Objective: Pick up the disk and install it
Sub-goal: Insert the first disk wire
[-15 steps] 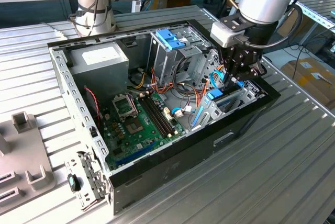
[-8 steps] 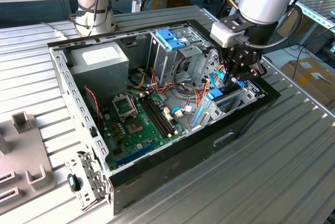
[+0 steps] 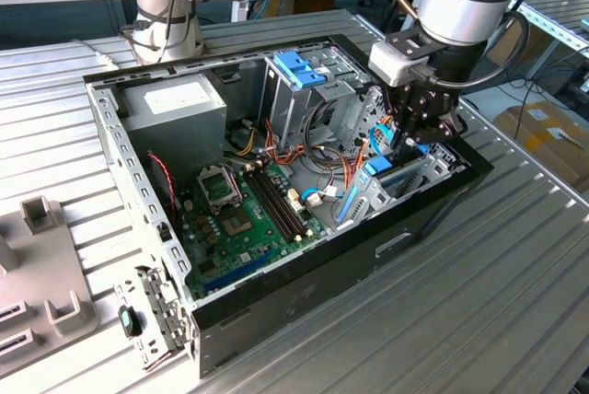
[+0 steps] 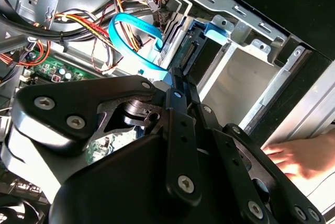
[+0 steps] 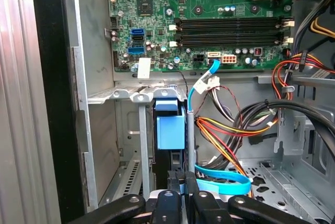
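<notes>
The disk [image 5: 171,130] stands on edge in a slot of the metal drive bay [image 5: 131,96], its light-blue carrier facing the first wrist view. My gripper [image 5: 180,185] sits right behind it, with its black fingers [image 5: 170,190] closed narrowly on the disk's rear edge. In the second wrist view the gripper [image 4: 180,80] meets the disk [image 4: 189,51] at the mouth of the bay [image 4: 246,30]. The exterior view shows the gripper [image 3: 409,141] lowered into the case's corner at that view's right, over the blue-railed disk [image 3: 379,168].
A person's hand [image 4: 298,156] is outside the case, beyond the wall beside the bay. A blue flat cable [image 5: 220,185] and bundles of coloured wires [image 5: 235,124] lie close to the fingers. The motherboard [image 3: 239,210], power supply [image 3: 175,104] and blue-latched drive cage [image 3: 299,67] occupy the case.
</notes>
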Tool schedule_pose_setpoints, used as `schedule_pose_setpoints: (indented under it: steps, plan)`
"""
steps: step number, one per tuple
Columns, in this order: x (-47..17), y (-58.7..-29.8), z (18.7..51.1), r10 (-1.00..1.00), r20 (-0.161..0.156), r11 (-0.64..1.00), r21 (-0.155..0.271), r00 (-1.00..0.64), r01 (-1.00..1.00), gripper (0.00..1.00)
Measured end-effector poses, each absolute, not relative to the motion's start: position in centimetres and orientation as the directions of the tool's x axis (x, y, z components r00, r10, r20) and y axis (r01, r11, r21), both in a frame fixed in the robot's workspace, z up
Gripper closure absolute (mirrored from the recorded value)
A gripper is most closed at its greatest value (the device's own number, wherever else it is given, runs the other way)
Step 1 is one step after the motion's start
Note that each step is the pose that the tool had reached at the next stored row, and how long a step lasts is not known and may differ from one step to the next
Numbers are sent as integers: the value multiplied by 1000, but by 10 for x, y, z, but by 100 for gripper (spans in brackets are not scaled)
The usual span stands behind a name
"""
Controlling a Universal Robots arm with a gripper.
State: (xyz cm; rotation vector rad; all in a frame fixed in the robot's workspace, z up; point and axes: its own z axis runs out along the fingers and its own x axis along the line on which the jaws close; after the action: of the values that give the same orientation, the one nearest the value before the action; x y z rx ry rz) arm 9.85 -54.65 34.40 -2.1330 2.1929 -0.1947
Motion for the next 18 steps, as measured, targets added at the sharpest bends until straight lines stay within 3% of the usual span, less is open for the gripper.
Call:
schedule_pose_setpoints:
  steps: [14,15,17,18]
  plan:
    - [98,-546,341,-999,34,25,-144,-30,-989,84]
    - [99,-546,341,-999,33,25,-144,-30,-989,83]
    - [98,-546,341,-999,34,25,-144,-30,-989,71]
    - [98,-546,341,-999,34,25,-144,-30,-989,71]
